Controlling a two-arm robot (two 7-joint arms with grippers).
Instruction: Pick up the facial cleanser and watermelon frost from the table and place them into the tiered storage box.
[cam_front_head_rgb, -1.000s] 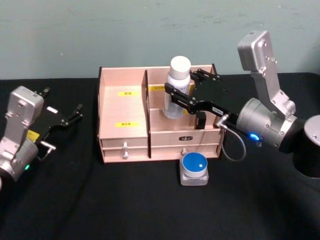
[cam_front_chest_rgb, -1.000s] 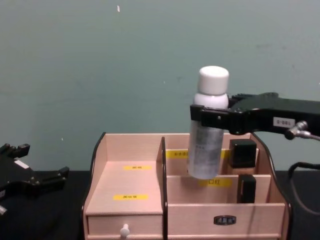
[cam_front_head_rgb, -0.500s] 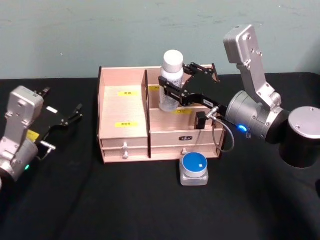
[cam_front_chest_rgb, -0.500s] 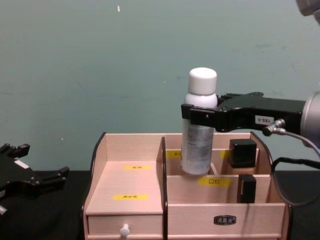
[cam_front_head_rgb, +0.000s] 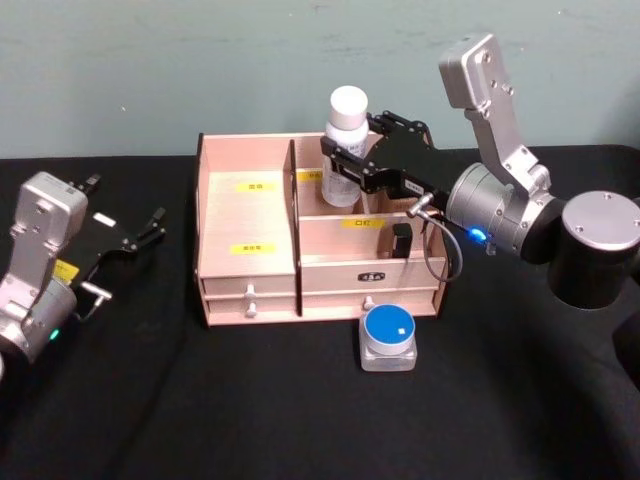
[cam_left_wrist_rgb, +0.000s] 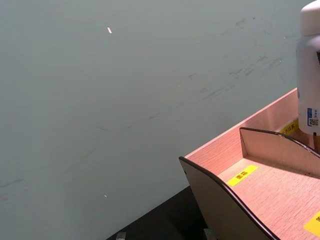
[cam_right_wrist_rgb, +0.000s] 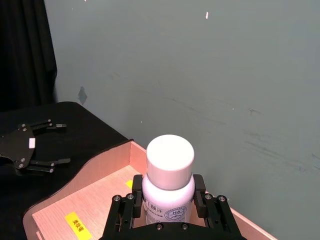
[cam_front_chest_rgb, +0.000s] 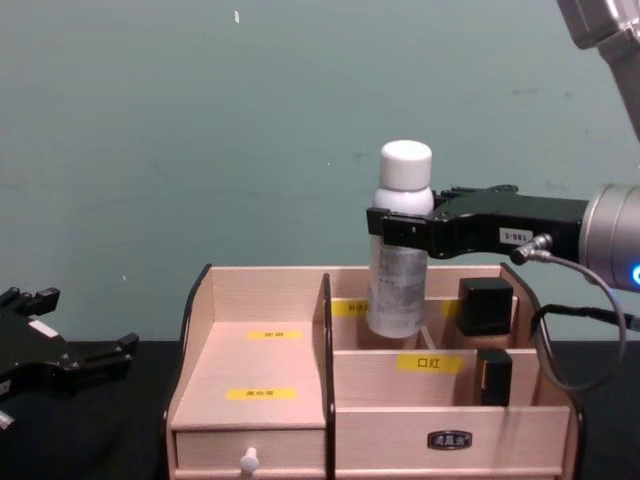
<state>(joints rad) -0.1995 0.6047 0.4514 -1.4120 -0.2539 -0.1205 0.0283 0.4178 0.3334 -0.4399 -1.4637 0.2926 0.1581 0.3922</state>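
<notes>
Clamping the facial cleanser (cam_front_chest_rgb: 398, 292) just below its rounded cap, the right gripper (cam_front_chest_rgb: 400, 228) is closing its black fingers against both sides of the bottle's shoulder and holding it upright. The bottle's lower end is dipping below the rim of the tiered storage box (cam_front_head_rgb: 248, 215), in the rear compartment on the right side; whether it is touching the floor there cannot be told. The dark curved divider is standing just beside the bottle on the robot's left, and a small black-capped bottle (cam_front_chest_rgb: 486, 305) is sitting near it on the right, in the same back row. A second black-capped bottle (cam_front_chest_rgb: 493, 375) is standing one step lower. The watermelon frost (cam_front_head_rgb: 388, 337) is resting on the table, just in front of the box's right drawer. The left gripper (cam_front_head_rgb: 125, 205) is hanging well apart at the table's left, fingers spread wide and gripping nothing.
</notes>
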